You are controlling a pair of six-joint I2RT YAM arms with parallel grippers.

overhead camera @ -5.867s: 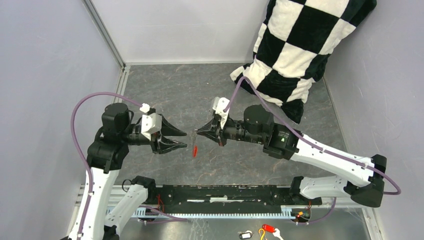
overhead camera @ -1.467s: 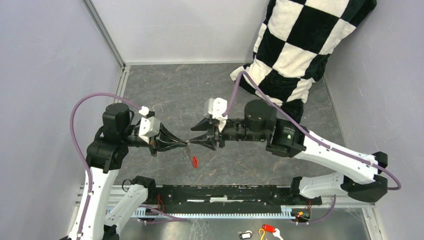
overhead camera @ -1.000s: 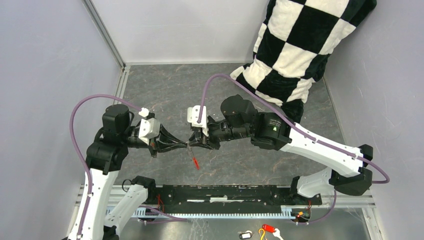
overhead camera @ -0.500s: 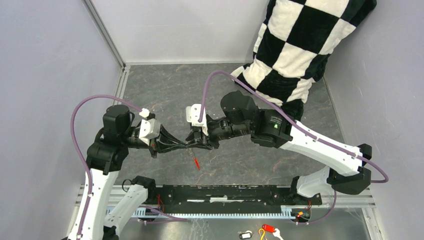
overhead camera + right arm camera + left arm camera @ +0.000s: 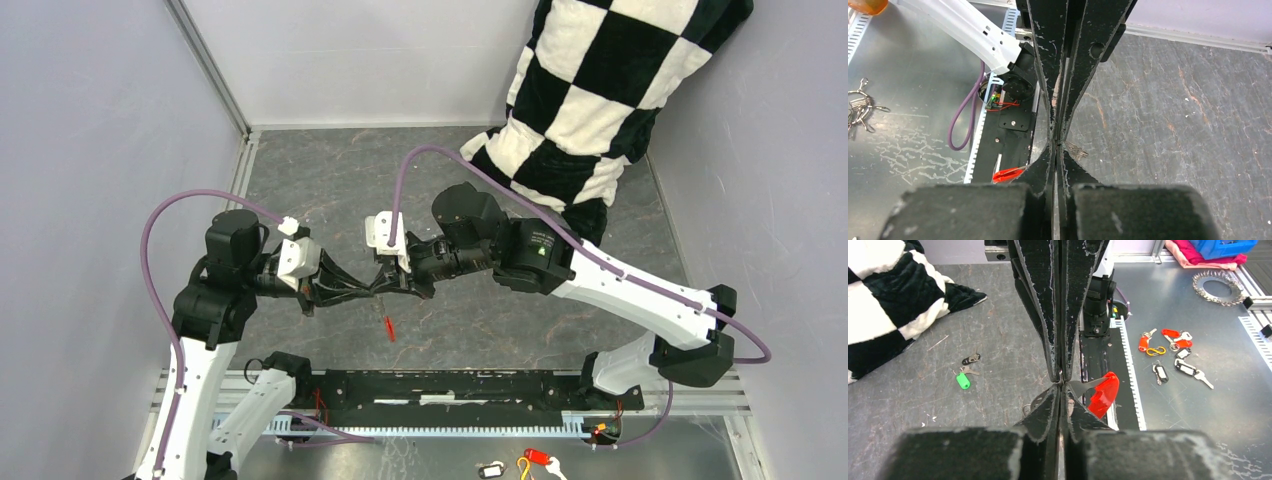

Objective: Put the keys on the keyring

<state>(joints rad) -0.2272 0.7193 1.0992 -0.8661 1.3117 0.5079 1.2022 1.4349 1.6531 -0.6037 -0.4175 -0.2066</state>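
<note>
Tips of closed left gripper [image 5: 370,291] and closed right gripper [image 5: 386,288] meet; red key [image 5: 1103,394] dangles there, hold unclear.

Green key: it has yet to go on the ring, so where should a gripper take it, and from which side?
Probably the green key by its plastic head, pinched across the width from straight above: it lies flat on the table, apart from the dark key.

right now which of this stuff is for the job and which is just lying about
For the job: keyring, red key, green key, dark key.
Lying about: checkered cloth, spare tags, toothed ring, pink cloth.
</note>
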